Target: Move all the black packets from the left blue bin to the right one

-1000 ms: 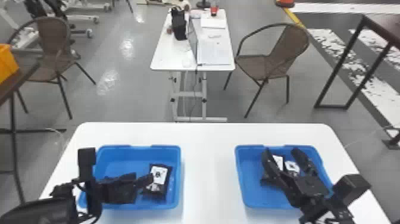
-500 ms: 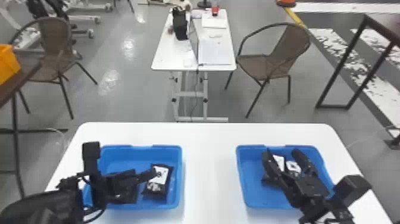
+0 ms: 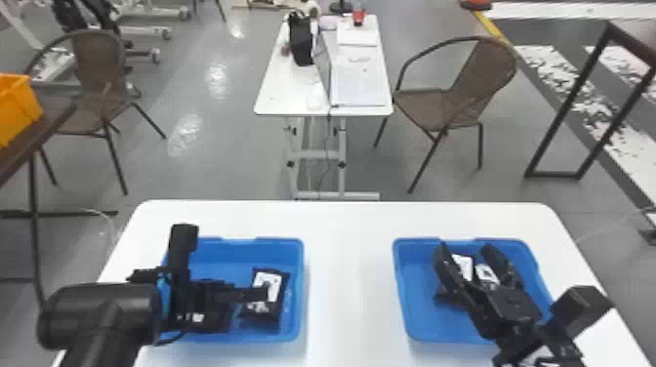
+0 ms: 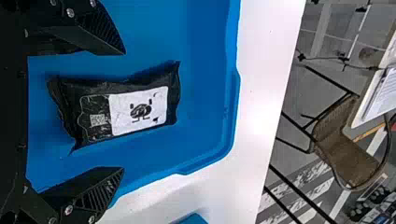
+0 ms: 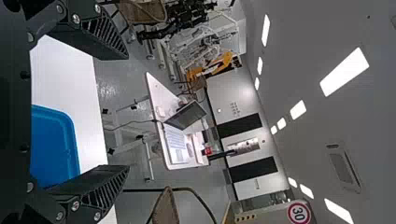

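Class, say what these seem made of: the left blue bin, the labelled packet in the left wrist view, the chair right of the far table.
Left blue bin: likely smooth moulded plastic; rounded corner, even colour.
Labelled packet: probably plastic film, slightly glossy; crinkled ends.
Chair: brown wicker look, natural or synthetic; thin dark legs, perhaps metal.

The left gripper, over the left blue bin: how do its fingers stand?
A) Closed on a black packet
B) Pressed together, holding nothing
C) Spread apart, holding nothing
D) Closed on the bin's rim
C: in the left wrist view, the left gripper has its fingers wide apart, and blue bin floor shows between each finger and the black packet.
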### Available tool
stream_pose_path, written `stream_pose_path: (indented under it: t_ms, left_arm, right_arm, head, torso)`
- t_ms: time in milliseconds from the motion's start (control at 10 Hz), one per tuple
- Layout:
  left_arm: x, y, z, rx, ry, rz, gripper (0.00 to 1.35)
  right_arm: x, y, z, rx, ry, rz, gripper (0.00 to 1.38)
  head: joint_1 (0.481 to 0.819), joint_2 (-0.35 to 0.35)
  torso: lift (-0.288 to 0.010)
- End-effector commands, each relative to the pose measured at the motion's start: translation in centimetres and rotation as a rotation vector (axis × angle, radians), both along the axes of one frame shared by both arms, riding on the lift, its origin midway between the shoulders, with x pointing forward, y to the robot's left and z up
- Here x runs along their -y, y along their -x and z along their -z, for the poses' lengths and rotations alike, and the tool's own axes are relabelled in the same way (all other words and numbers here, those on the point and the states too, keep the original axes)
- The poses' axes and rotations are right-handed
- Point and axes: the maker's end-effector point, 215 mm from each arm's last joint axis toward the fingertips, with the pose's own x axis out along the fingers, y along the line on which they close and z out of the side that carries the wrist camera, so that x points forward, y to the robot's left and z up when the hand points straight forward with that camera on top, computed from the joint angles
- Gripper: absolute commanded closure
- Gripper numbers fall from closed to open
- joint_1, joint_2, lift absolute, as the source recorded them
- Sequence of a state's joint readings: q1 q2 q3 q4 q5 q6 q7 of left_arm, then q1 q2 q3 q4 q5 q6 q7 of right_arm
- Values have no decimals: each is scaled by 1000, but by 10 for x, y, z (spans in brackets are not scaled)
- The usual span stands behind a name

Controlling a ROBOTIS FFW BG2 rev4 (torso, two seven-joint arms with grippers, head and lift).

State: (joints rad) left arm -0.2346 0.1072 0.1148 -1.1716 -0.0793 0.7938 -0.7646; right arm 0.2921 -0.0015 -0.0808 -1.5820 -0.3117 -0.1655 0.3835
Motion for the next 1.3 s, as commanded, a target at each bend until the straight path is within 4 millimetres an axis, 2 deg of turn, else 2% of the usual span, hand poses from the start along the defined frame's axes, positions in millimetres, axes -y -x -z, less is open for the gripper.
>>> stream_pose_path:
  t_ms: [0,200,400,500,600,700,900,1000,1100,1200]
  left_arm:
    - [14,-4,9,-30,9,39,157]
    - [25,1,22,-93,2,79,157]
    - [13,8,31,-148,-56,91,205]
    - [4,7,34,-157,-87,80,349]
    - [-7,4,35,-154,-127,70,714]
    - [-10,-4,34,-124,-169,86,831]
    - [-3,-25,30,-26,-157,111,848]
    - [-4,-26,32,-29,-145,82,1107]
    - [-5,-27,33,-9,-134,68,1092]
    - [-2,-30,30,30,-104,61,1208]
  right_arm:
    - [-4,-2,-1,2,-10,-3,199]
    - [-5,-4,-1,3,-17,-4,199]
    - [-4,-6,-1,3,-23,-2,199]
    - [-4,-5,0,1,-28,-2,199]
    - [-4,-3,2,-3,-32,-1,199]
    - [-4,-2,3,-6,-37,0,199]
    - [-3,-2,4,-8,-43,2,199]
    - [-3,-2,4,-8,-46,3,199]
    - [-2,-1,5,-11,-53,5,199]
    - [-2,0,7,-15,-58,7,199]
  head:
    - [695,-7]
    - [695,-20]
    - [695,-31]
    - [695,-25]
    - [695,-19]
    - [695,-7]
    - [695,5]
    - [695,4]
    - [695,1]
    - [695,0]
  torso:
    - [0]
    - [0]
    - [0]
    - [0]
    - [0]
    - [0]
    - [0]
    - [0]
    - [0]
    - [0]
